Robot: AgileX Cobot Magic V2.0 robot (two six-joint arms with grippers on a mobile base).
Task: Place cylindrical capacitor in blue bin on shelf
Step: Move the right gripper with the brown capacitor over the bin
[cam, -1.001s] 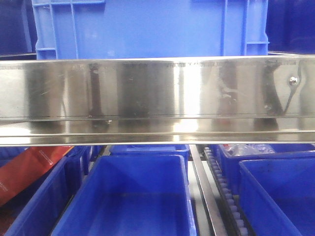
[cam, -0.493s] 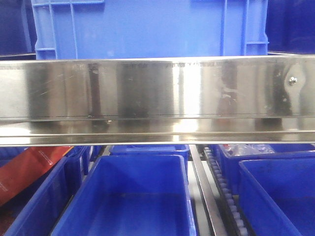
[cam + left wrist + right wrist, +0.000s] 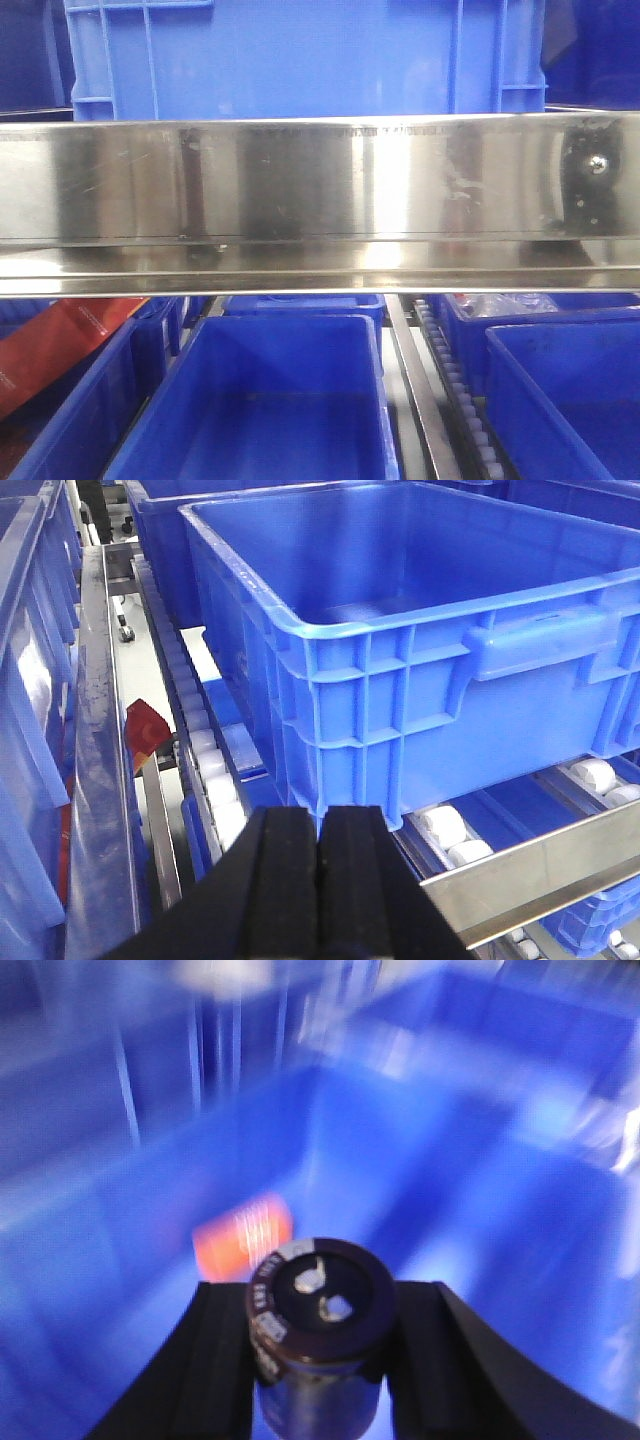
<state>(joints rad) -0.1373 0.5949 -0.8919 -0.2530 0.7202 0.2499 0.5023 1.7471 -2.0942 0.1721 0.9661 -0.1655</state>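
The shelf [image 3: 320,190] fills the front view, its wide shiny, scratched rail running from the left edge to the right edge, with a screw head [image 3: 598,165] near its right end. A large blue crate [image 3: 300,55] stands on the tier above the rail. Below the rail a blue bin [image 3: 265,400] sits in the middle, another blue bin [image 3: 565,395] lies to its right across a roller track [image 3: 455,395], and a red packet [image 3: 55,345] shows at the lower left.

In the left wrist view a big blue bin [image 3: 420,650] rests on white rollers [image 3: 205,750] behind a steel front rail [image 3: 540,865]. The left gripper [image 3: 318,880] is at the bottom edge, its black pads [image 3: 352,880] pressed together with nothing between them.

The right wrist view is heavily blurred: blue bin walls [image 3: 330,1140] and an orange patch [image 3: 242,1232] are all that can be made out behind. The right gripper [image 3: 320,1360] is clamped on the cylindrical capacitor [image 3: 318,1305], which stands upright between the black fingers [image 3: 210,1360], silvery terminals upward, held above the blue interior.
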